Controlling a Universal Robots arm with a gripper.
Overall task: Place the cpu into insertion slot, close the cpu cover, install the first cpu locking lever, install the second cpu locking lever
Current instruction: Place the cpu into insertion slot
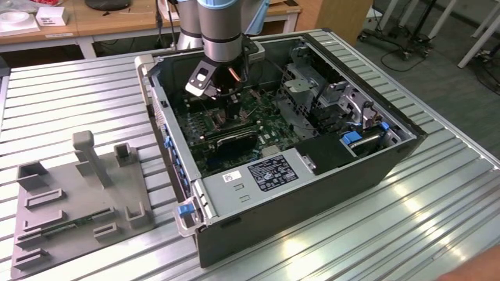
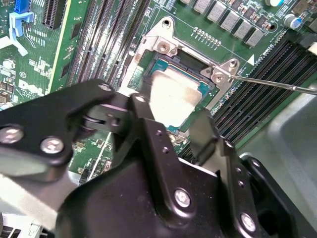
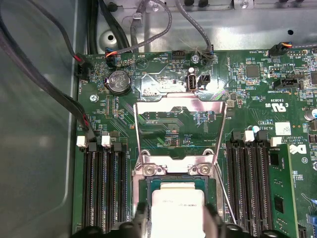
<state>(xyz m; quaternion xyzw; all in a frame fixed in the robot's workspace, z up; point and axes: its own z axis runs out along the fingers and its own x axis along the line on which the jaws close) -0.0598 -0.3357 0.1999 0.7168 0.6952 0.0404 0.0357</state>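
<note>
My gripper (image 1: pixel 232 117) reaches down into the open computer case (image 1: pixel 312 193), over the green motherboard. In both wrist views its black fingers (image 2: pixel 141 109) flank the cpu (image 2: pixel 173 94), a silver-topped square chip, and are not yet shut on its two edges. The cpu (image 3: pixel 177 208) sits at the insertion slot (image 2: pixel 163 45), whose metal rim and dark centre show beyond the chip; whether it is fully seated I cannot tell. The cpu cover (image 3: pixel 179 101), a thin steel frame, stands swung open behind the insertion slot (image 3: pixel 148 170). A thin locking lever rod (image 2: pixel 277 84) sticks out beside the socket, unlatched.
Long black memory slots (image 3: pixel 101 188) run on both sides of the socket. Cables (image 3: pixel 143 29) and a coin battery (image 3: pixel 119 82) lie behind the cover. Case walls and a drive cage (image 1: pixel 312 88) hem the arm in. A grey fixture (image 1: pixel 78 193) stands on the table at the exterior view's left.
</note>
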